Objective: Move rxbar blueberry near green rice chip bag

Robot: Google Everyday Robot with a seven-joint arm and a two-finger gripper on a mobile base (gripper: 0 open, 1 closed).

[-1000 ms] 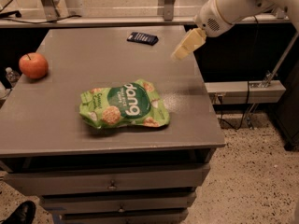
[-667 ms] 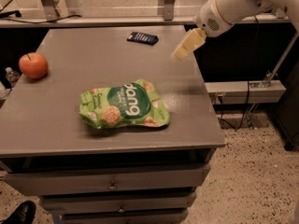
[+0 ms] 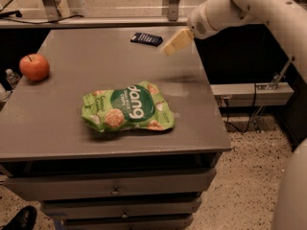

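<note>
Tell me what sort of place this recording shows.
Probably a lab or workshop: grey drawer cabinet as worktop, speckled floor with cables, metal frame behind. The hand hangs over its far right corner.

Dim warm light, end effector [image 3: 171, 44] above table's [image 3: 91, 47] far right, faint shadow

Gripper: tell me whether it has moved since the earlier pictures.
Yes. The gripper, above the table's far side, has shifted left toward the rxbar blueberry, which has stayed put.
</note>
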